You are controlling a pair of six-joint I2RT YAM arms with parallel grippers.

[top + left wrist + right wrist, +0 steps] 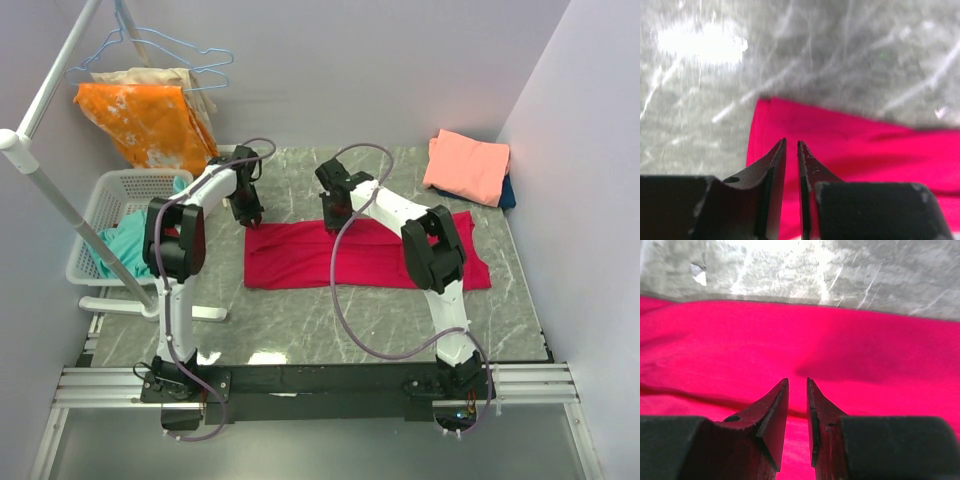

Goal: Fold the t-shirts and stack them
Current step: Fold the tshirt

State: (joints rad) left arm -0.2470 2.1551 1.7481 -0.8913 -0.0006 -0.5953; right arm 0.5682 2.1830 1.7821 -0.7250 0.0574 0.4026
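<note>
The crimson-red t-shirt (370, 262) lies on the marble table as a long folded strip. My left gripper (248, 216) hovers over its far left corner, jaws a narrow slit apart with nothing between them (791, 142). The red t-shirt (865, 145) fills the right half below it. My right gripper (334, 222) hangs over the strip's far edge near the middle, jaws slightly apart and empty (797, 380) above the red cloth (790, 335). A folded salmon-pink t-shirt (467, 165) rests on a dark blue one (508, 190) at the far right corner.
A white basket (95, 210) holding teal cloth stands on the table's left side. An orange white-blotched cloth (150, 125) hangs from a hanger on a white rack pole (60, 200). Walls close in behind and to the right.
</note>
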